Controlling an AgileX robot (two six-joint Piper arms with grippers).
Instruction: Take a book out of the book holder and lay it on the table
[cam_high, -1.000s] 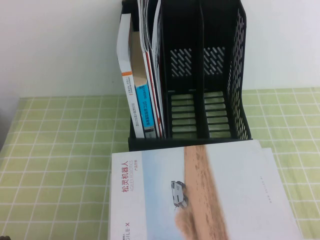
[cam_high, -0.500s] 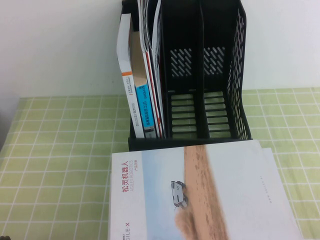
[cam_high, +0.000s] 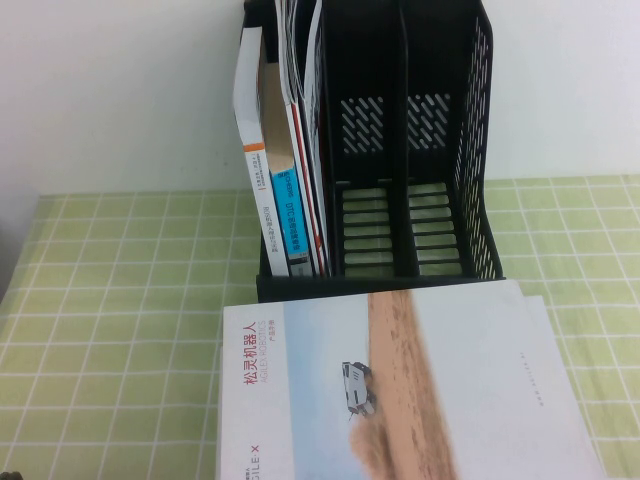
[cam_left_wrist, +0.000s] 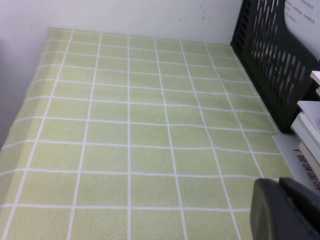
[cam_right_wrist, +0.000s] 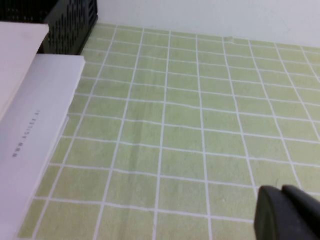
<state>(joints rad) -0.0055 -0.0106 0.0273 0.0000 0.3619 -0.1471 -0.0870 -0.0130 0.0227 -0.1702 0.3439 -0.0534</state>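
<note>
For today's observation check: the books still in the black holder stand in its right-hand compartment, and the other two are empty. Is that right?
Not quite. The high view shows the books standing in the left-hand compartment of the book holder; the other two compartments are empty, as stated.

One book holder (cam_high: 480, 150), black, with three upright compartments; one compartment of the three holds books; there stand one thick white-spined book (cam_high: 250, 110), one blue-spined book (cam_high: 288, 215) and some thin volumes packed too tightly to count; one table (cam_high: 120, 300) under one green grid cloth; one stack of flat books in front of the holder, at least two deep, with one pale book (cam_high: 400, 390) on top; two grippers, one left gripper (cam_left_wrist: 280, 192) low over the cloth, one right gripper (cam_right_wrist: 282, 197) low over the cloth on the other side
</note>
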